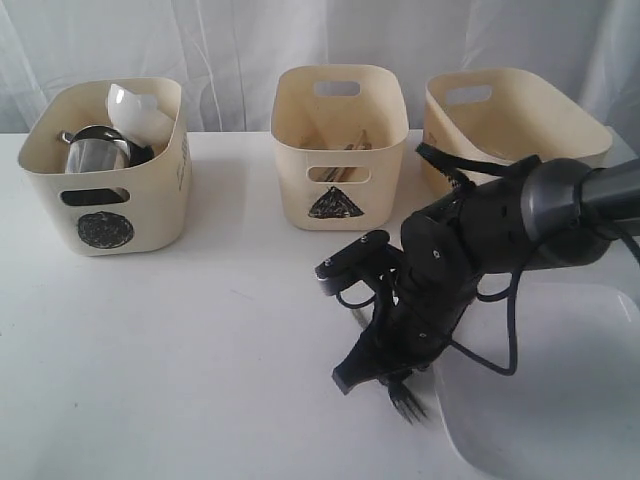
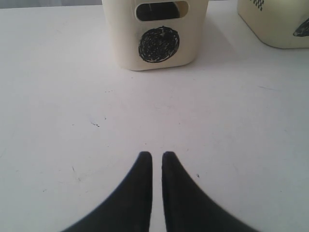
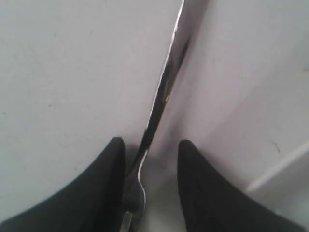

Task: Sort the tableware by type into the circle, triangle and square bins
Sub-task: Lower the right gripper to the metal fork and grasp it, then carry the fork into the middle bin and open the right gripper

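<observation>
At about 5 o'clock from the centre of the exterior view, the fork (image 1: 405,400) is laid flat on the white table (image 1: 200,350), with its tines just beside the rim of the large white square plate (image 1: 560,400). The fork (image 3: 161,96) is straddled by the right gripper (image 1: 378,372). The jaws are held apart, one finger on each side of the neck, and no clamping is seen.

Three cream bins are lined up along the far edge. The circle bin (image 1: 100,200), at 10 o'clock, is loaded with a steel mug (image 1: 92,155) and a tilted small white bowl (image 1: 135,105). The triangle bin (image 1: 338,190), at 12 o'clock, is loaded with wooden chopsticks (image 1: 352,143) and some metal pieces that cannot be told apart. The contents of the third bin (image 1: 520,120), at 2 o'clock, cannot be seen.

The left gripper (image 2: 157,155) is held over bare table facing the circle bin, its fingers drawn almost together, with nothing between them.
</observation>
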Tool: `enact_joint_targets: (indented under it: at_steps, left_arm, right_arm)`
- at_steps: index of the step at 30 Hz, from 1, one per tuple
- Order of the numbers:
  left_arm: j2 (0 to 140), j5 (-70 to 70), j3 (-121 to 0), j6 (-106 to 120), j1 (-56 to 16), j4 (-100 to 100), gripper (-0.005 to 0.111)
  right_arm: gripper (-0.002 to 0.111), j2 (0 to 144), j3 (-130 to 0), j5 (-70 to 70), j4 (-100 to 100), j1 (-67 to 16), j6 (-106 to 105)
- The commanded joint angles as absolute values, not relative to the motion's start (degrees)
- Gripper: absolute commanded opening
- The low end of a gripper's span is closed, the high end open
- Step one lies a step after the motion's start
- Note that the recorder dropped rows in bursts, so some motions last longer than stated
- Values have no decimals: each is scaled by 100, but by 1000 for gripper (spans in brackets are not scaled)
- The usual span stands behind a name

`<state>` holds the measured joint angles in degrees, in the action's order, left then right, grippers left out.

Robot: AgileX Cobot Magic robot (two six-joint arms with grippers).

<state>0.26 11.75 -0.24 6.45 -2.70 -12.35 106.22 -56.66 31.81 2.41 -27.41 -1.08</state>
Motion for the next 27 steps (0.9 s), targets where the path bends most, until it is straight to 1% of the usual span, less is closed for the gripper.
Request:
enact_joint_targets:
  at_steps: [1,2,3,6,9,14,19,21,23,27]
  left_arm:
    - [0,1153,0,634,-269,-1254,14]
    - [0,1153,0,634,-269,-1254,14]
    - [0,1153,0,634,-269,-1254,14]
    - [0,1153,0,634,-269,-1254,14]
    - [0,1153,0,634,-269,-1254,14]
    - [0,1153,0,634,-269,-1254,14]
    - [0,1153,0,634,-269,-1254,14]
    - [0,1153,0,634,-269,-1254,14]
    - [0,1153,0,634,-269,-1254,14]
    - [0,1153,0,634,-269,-1254,14]
  right_arm:
    - [36,10761,-5636,3119,-66,-2755,-547]
    - [34,10770,-5636,3080,-251,-2755,-685]
    - [28,10770,-5636,3070,-386,-2755,-737]
    - [0,10770,-5636,3043,-842,-2755,-1000]
    - [0,10518,-5497,2596,-1495,-2755,-1197]
    - [0,9651,-5068,1654,-2599,-2741,-1713]
    - [0,8718,-4930,498,-2995,-2731,-1776]
    - [0,8505,-5009,-92,-3163,-2676,-1776]
    - [0,8454,-5232,-386,-3270,-2499,-1761]
    - [0,8826,-5976,-241,-3278,-2049,-1761]
